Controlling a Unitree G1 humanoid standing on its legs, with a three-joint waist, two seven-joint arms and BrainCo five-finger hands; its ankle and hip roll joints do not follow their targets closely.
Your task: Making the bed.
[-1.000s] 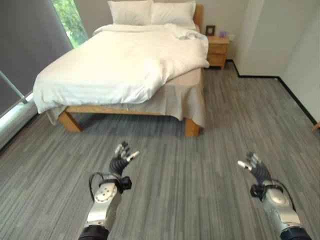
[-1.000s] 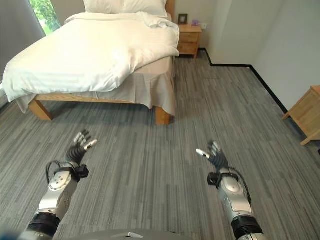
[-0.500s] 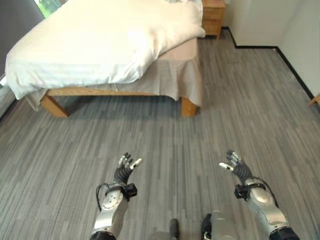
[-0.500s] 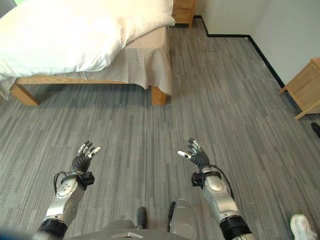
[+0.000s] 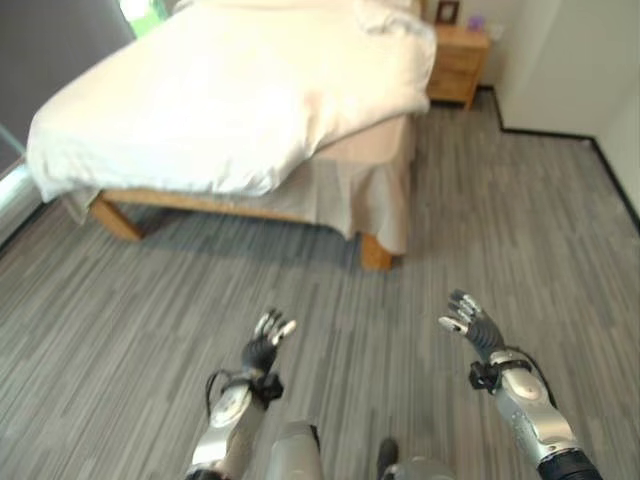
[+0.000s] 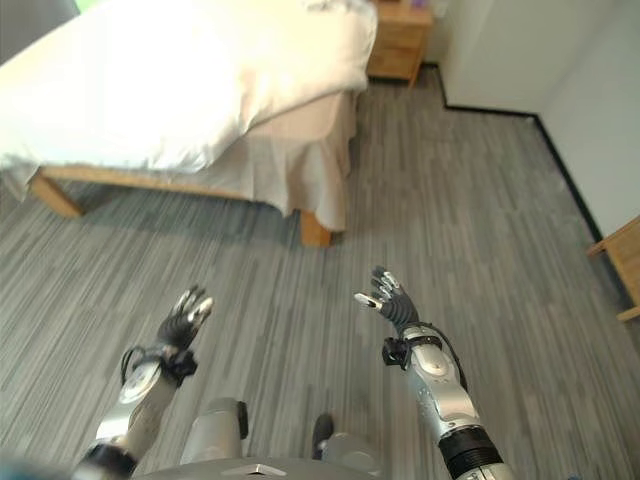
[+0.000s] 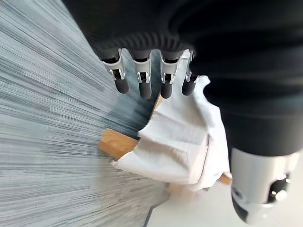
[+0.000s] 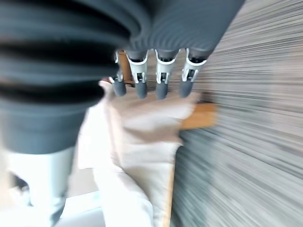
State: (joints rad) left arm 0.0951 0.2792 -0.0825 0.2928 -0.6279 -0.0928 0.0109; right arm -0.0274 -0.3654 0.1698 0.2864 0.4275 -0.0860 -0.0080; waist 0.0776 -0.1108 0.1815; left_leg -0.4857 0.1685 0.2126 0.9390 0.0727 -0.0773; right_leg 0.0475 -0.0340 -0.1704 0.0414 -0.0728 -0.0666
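**Both hands empty, bed well out of reach across open floor**

The bed [image 5: 240, 100] fills the far left of the scene, its wooden frame on short legs; the white duvet [image 5: 200, 110] lies skewed over it, bunched and hanging past the near left edge while on the right side it stops short, leaving the beige bed skirt [image 5: 365, 195] and a strip of mattress bare down to the near right corner leg [image 5: 377, 255]; a crumpled fold sits far up near the head of the bed, beside the wooden nightstand [image 5: 460, 65] in the far right corner. Grey striped flooring [image 5: 500, 220] separates the bed from the robot.

The main risk, as I judge it, is in the approach: the corner leg and the hanging skirt stand nearest the path, and a hand swung in low could snag the skirt or knock the frame instead of reaching the duvet; grabbing the cover at the overhanging left edge would likely drag it further off that side and worsen the skew, so the pull probably wants to come from the bare right side; the cloth is soft and bulky, and a shallow pinch may slip.

The left hand [image 5: 268, 342] hovers low and near, fingers straight and spread, holding nothing; the right hand [image 5: 470, 325] is raised on the near right, likewise spread and empty. The duvet lies far and to the left of both, well apart from either.
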